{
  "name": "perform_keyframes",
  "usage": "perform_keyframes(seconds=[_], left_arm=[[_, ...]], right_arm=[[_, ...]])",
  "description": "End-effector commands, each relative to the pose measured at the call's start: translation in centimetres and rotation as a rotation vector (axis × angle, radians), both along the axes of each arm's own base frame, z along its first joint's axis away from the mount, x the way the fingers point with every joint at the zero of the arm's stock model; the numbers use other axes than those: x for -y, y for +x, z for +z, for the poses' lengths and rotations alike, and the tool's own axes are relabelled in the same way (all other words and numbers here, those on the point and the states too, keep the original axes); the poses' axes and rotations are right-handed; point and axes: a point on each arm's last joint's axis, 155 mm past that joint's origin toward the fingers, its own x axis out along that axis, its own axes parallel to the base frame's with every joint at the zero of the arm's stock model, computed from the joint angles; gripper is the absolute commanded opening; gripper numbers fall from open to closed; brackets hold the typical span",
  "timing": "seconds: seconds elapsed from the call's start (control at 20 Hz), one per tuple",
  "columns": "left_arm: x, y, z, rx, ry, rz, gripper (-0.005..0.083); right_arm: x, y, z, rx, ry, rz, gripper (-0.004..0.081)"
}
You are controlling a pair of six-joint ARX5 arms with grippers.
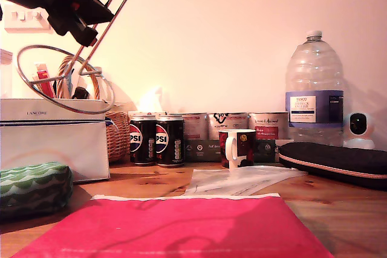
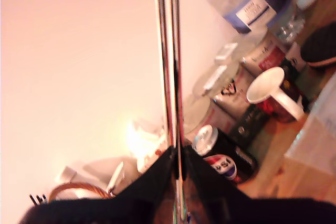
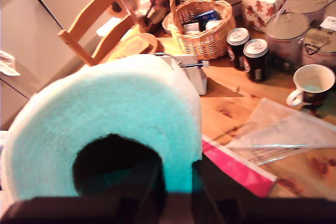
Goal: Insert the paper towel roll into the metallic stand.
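Two Pepsi cans [image 1: 156,141] sit side by side on the wooden desk [image 1: 326,200], mug [image 1: 236,148] near them, big water bottle [image 1: 314,92] behind, wicker basket [image 1: 117,134] beside the cans, red mat [image 1: 175,229] up front.

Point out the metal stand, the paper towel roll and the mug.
Metal stand [image 1: 37,57]: exterior view, on the wire of its round ring base, held up in the air.
Paper towel roll [image 3: 105,108]: second wrist view, on the paper end face above the core hole.
Mug [image 1: 240,144]: exterior view, on its patterned side.
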Motion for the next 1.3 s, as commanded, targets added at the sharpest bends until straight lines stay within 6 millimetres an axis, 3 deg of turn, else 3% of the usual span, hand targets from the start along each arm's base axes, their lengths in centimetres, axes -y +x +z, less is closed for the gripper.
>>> perform_keyframes(seconds=[0.0, 0.45, 0.7, 1.0, 1.25], left_arm=[[0.6, -0.4, 1.6, 0.036, -0.033, -0.024, -0.0024], [3.3, -2.3, 2.1, -0.017, -0.142, -0.15, -0.0024], [4.8, -3.1, 1.6, -0.183, -0.361, -0.244, -0.0024], [7.0, -3.4, -0.7, -0.321, -0.436, -0.326, -0.0024], [8.6, -3.3, -1.1, -0.372, -0.538, -0.391, -0.0024]], right_arm=[[-0.6, -0.3, 0.4, 0.007, 0.018, 0.023, -0.0012], [-2.2, 2.3, -1.9, -0.049, -0.056, 0.007, -0.0012], [-1.2, 3.9, -2.5, -0.025, -0.11, -0.07, -0.0012], [-0.6, 4.4, -2.5, -0.014, -0.129, -0.108, -0.0012], [-0.3, 5.9, -3.5, -0.017, -0.18, -0.154, -0.0012]])
